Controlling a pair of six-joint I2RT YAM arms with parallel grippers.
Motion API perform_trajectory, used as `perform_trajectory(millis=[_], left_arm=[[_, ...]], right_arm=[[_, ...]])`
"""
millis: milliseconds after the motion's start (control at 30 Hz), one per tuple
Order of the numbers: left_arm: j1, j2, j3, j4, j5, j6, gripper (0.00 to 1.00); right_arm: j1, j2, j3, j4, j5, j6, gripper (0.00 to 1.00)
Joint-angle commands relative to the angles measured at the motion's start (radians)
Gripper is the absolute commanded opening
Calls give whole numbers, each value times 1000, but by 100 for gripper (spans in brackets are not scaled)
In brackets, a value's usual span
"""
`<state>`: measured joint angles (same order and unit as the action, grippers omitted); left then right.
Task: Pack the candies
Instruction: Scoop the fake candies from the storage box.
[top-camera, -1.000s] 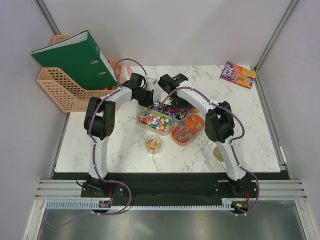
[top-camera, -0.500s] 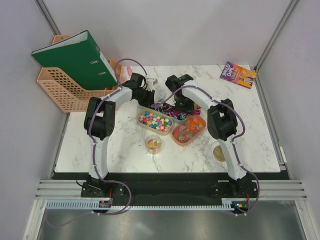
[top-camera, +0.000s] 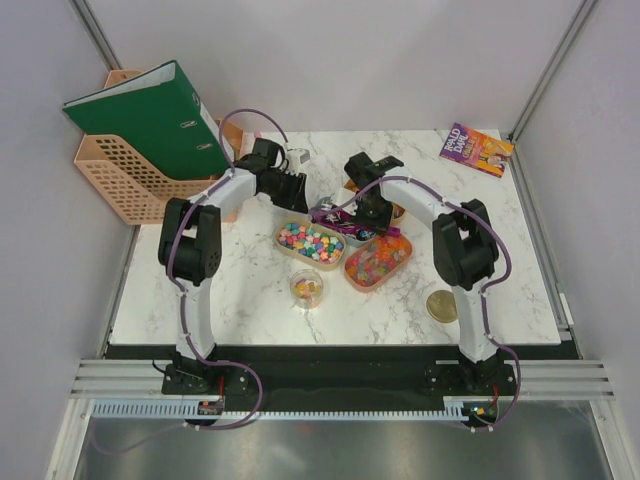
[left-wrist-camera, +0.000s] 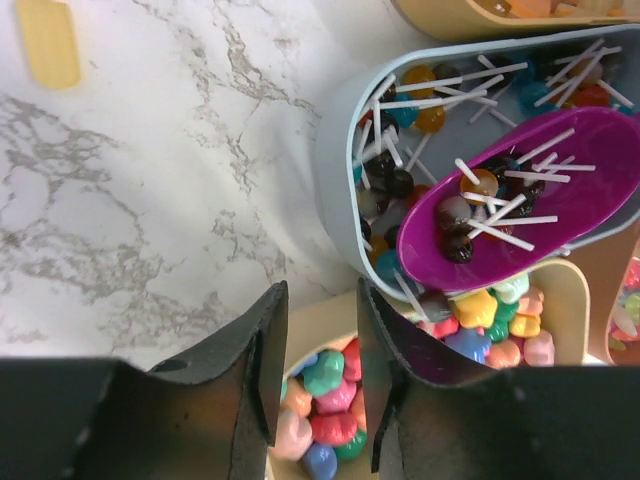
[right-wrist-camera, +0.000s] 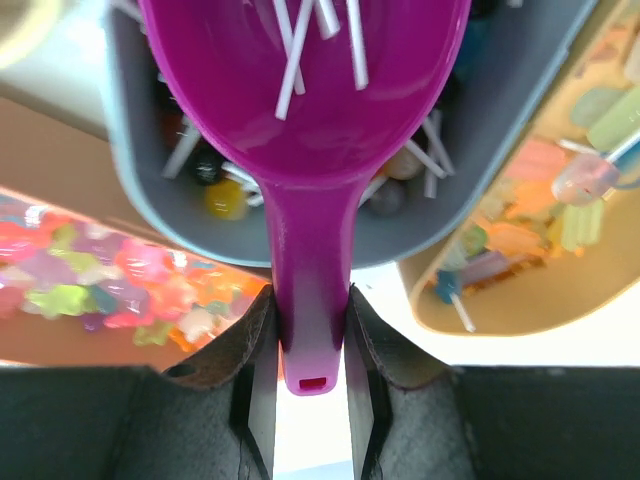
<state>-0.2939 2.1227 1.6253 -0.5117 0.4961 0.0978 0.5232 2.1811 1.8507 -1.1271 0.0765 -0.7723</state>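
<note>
Multicoloured candies (top-camera: 309, 241) fill a tan oval tray; they also show under my left fingers (left-wrist-camera: 335, 400). Orange-red gummies (top-camera: 376, 259) fill a second tray, also seen in the right wrist view (right-wrist-camera: 110, 285). Lollipops lie in a grey tray (left-wrist-camera: 335, 140). My right gripper (top-camera: 366, 212) (right-wrist-camera: 308, 300) is shut on the handle of a purple scoop (right-wrist-camera: 305, 90). The scoop (left-wrist-camera: 520, 195) holds a few lollipops above the grey tray. My left gripper (top-camera: 292, 192) (left-wrist-camera: 320, 300) is open and empty over the tan tray's end. A small clear cup (top-camera: 307, 288) holds some candies.
A round gold lid (top-camera: 441, 306) lies front right. Another tan tray (right-wrist-camera: 530, 250) with mostly orange and green candies sits behind the grey one. A book (top-camera: 476, 150) lies back right. A green binder (top-camera: 150, 120) rests on a peach basket (top-camera: 110, 180) back left.
My right gripper has come down slightly, holding the scoop with lollipops in it, and my right elbow has uncovered the gold lid. My left gripper has risen slightly.
</note>
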Motion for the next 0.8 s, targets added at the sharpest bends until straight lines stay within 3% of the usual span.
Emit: perform_trajectory(millis=[0,167,500,633,700,767], left_arm=[[10,-92,-2,-27,27,57,41],[13,-142,7,-51,-5,112,43],[25,-182,44,-79,-56,117,43],[27,-237,39,-71,-241,126,49],[29,-276,16,-53,-310,131,58],[29,-300,-25,-34,-405,115,98]], right_arm=[[5,-89,-94,142,-162,-22,0],[-6,-173,-175,245,-195,-16,1],[-20,-253,-220,257,-172,-4,0],[-20,-337,-229,241,-167,-25,1],[-20,-383,-234,218,-170,-45,0],[-20,-418,-240,176,-175,-56,0]])
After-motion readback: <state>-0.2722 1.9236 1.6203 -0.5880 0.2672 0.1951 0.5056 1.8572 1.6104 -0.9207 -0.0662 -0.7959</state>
